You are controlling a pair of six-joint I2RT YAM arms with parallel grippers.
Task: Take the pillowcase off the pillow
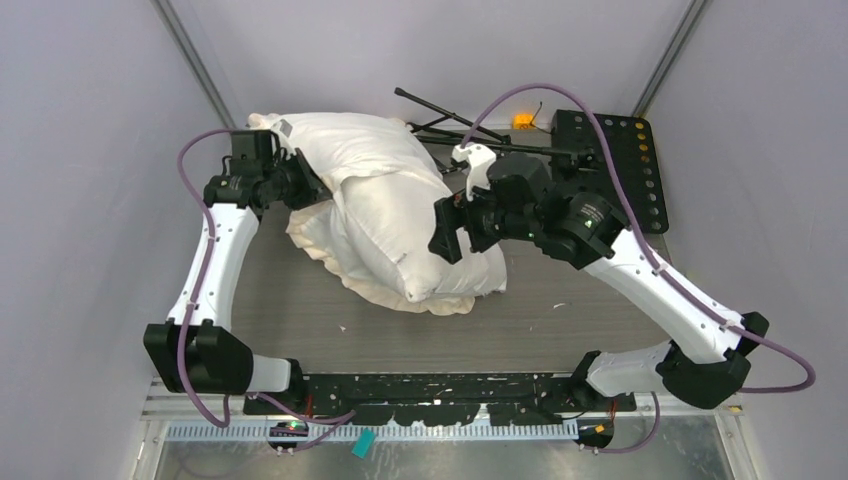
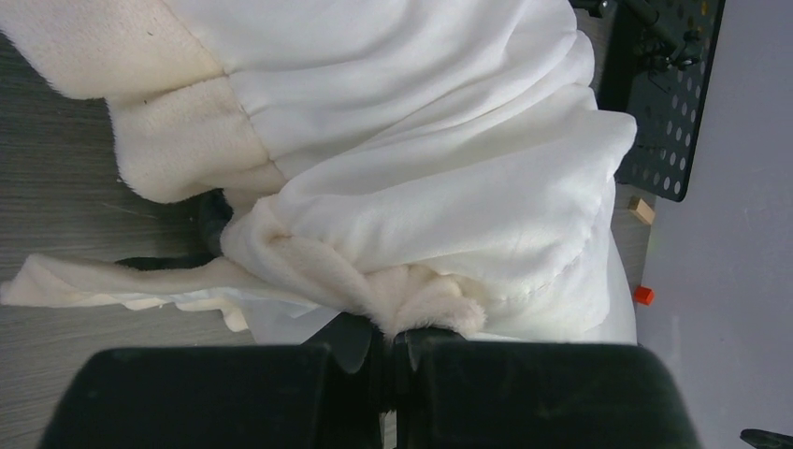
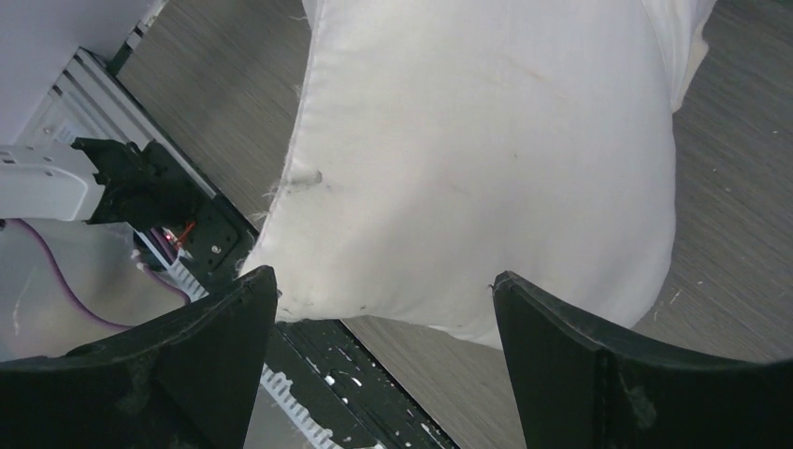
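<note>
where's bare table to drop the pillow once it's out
Widest bare table: the near strip between the pillow and the base rail. A smaller patch lies between the pillow and the right arm. Crowded: the far right, with black rods and a perforated plate.

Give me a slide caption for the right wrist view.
Open jaws face a bare corner of the pillow, grey table beyond.

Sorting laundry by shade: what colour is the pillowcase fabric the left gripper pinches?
Cream-white and fuzzy; the pillowcase shows best in the left wrist view.
</note>
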